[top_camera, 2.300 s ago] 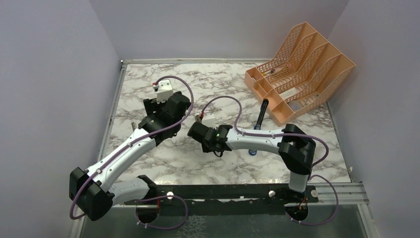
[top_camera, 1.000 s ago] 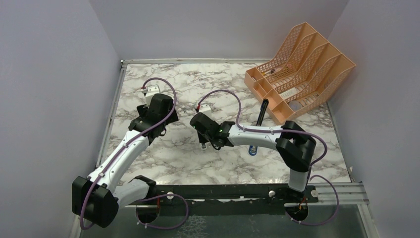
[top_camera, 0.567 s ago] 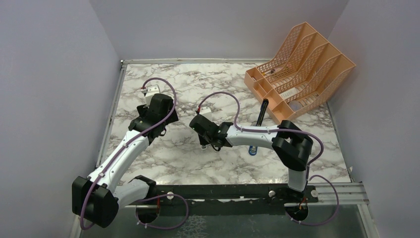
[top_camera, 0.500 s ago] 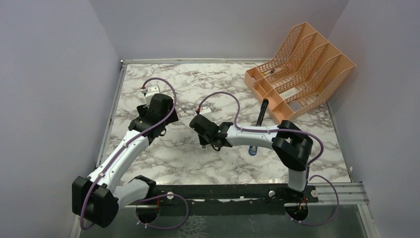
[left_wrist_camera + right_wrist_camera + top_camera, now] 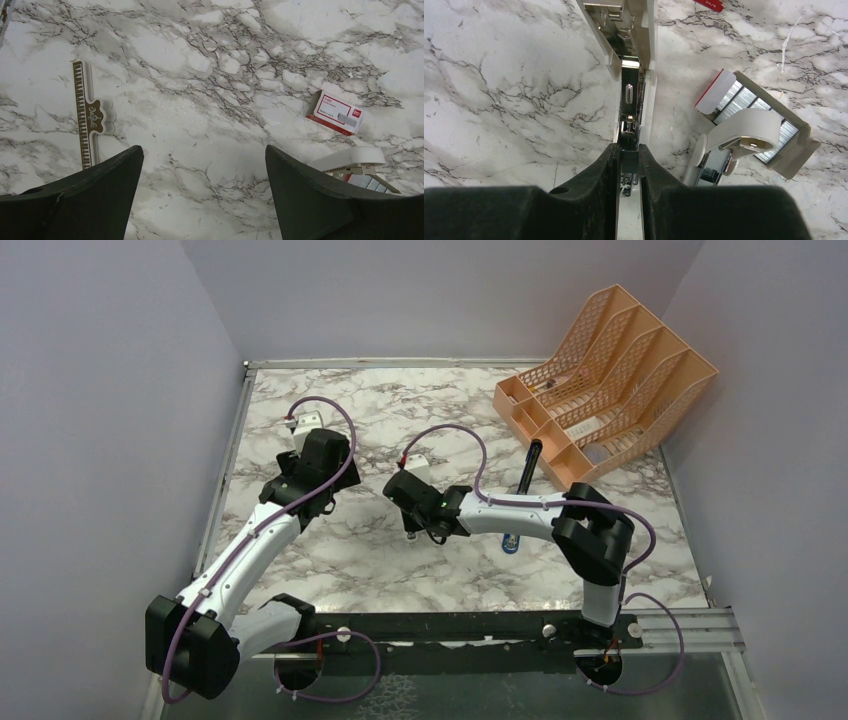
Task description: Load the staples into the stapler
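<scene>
- Pinches the staples (image 5: 629,165) in the right gripper (image 5: 628,148), jaws clenched on the thin grey strip.
- Finds the stapler (image 5: 630,75) straight ahead of those jaws, swung open, silver channel in line with the gap.
- Shows the left gripper (image 5: 202,200) released and empty, 2 fingers spread wide above the marble table (image 5: 200,75).
- Could snag the strip on the channel's near lip or a white side wall through any tilt or sideways drift going in.
- Could drop the strip short of the channel through early release.
- Could shove the stapler forward, with no second grip steadying it.
- Could clip the white curved piece (image 5: 744,131) and the opened tray (image 5: 799,155) just right of the jaws.
- Cannot tell the strip's length, most of it buried between the fingers.
- Cannot tell contact between strip and channel.
- Loses the stapler's far end past the frame top, and the whole stapler under the right arm (image 5: 510,512) from above.
</scene>
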You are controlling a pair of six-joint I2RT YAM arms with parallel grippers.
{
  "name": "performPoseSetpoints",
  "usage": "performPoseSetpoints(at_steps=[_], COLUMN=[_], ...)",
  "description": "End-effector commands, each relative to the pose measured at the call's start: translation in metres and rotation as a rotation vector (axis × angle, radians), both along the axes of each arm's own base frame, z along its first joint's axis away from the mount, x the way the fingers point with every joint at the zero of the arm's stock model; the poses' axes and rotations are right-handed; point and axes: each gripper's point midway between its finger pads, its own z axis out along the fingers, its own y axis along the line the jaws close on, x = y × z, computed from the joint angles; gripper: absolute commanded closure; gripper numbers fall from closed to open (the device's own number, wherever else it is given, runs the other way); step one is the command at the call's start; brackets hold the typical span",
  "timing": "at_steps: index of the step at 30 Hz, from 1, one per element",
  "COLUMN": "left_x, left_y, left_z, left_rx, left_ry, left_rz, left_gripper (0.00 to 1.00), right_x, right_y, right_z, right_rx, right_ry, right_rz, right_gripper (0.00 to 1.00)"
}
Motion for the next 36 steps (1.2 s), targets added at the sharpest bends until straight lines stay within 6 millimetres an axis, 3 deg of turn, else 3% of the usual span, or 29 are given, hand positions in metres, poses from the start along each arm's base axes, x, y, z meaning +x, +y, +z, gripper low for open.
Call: performPoseSetpoints(at_steps=[1, 36], left_x=[0.001, 0.000], left_y=[0.000, 0.001], left_z=[0.000, 0.001], left_rx=[-0.015, -0.018], left_ry=[-0.004, -0.009], left_rz=[-0.002, 0.001], left_gripper=[0.09, 0.09], right_x=[0.008, 0.000], right_y=[-0.001, 0.005], right_z=[0.030, -0.002], right_rx=[0.042, 0.038], right_ry=[-0.041, 0.033], right_rz=[-0.051, -0.057], right_gripper=[0.79, 0.79])
